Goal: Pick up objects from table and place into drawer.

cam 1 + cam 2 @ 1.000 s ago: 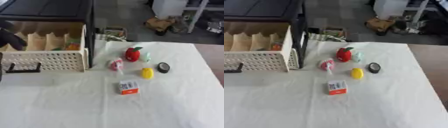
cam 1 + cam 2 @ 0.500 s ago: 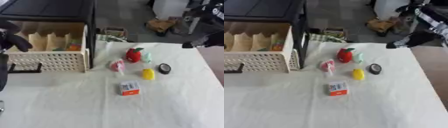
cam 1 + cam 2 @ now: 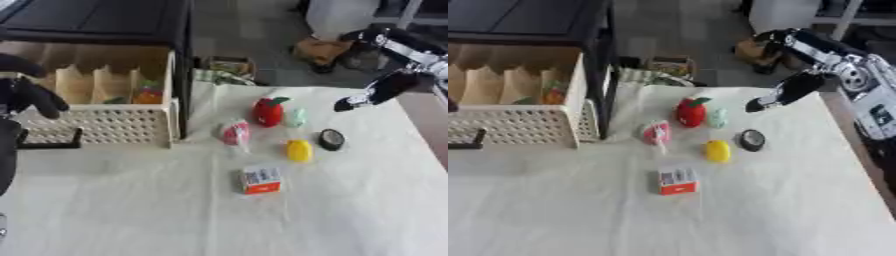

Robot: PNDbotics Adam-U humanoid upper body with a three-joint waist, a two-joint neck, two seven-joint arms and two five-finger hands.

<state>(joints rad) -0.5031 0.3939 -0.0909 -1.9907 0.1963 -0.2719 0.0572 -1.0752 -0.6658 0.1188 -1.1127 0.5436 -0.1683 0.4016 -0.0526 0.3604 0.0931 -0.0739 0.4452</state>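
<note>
Six small things lie on the white worktop [image 3: 131,210] to the right of the open drawer [image 3: 96,131]: a red apple-shaped toy [image 3: 268,111] with a pale green piece [image 3: 297,118] just beside it, a pink and white item [image 3: 234,133], a yellow one [image 3: 299,150], a dark round disc [image 3: 331,139] and an orange and white box [image 3: 262,180] nearest the camera. None touches a hand. The drawer has a perforated white front with a black handle [image 3: 48,145], and wooden dividers inside; something orange and green [image 3: 150,92] sits in its right compartment. The right hand [image 3: 776,97] hangs above the worktop's far right edge, fingers pointing nearly level to the left, straight and empty. The left hand [image 3: 26,92] shows at the left edge over the drawer, fingers curled, holding nothing.
</note>
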